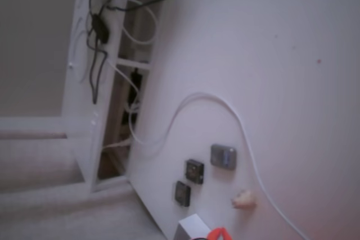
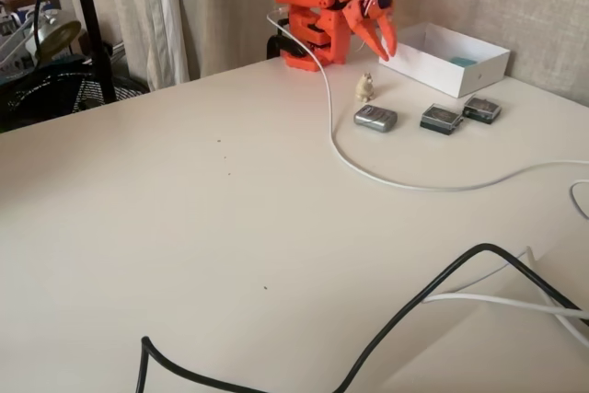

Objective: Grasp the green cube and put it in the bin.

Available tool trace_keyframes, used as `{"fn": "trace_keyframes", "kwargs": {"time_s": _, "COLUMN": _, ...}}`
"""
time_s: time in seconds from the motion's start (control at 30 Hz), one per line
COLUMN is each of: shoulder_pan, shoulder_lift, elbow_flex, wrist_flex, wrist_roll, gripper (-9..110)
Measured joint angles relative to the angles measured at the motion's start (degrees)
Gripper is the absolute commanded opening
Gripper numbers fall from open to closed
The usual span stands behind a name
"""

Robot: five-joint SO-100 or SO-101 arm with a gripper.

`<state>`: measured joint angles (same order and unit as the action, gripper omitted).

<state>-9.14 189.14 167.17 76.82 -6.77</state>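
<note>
The green cube (image 2: 463, 61) lies inside the white bin (image 2: 433, 69) at the back right of the table, showing as a small teal patch on the bin floor. The orange arm is folded up just left of the bin. Its gripper (image 2: 378, 47) hangs beside the bin's left wall, fingers spread, nothing between them. In the fixed view from above, only a corner of the bin (image 1: 190, 229) and a red tip of the arm (image 1: 219, 234) show at the bottom edge; the cube is out of that view.
A small beige figurine (image 2: 365, 87) stands in front of the arm. A grey square pad (image 2: 375, 118) and two black pads (image 2: 441, 119) (image 2: 482, 109) lie in a row before the bin. A white cable (image 2: 386, 180) and a black cable (image 2: 414, 306) cross the table.
</note>
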Motion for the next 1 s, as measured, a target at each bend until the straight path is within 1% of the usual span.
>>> {"fn": "trace_keyframes", "kwargs": {"time_s": 1.0, "shoulder_pan": 0.79, "shoulder_lift": 0.0, "elbow_flex": 1.41, "wrist_flex": 0.0, "wrist_roll": -0.62, "gripper": -8}}
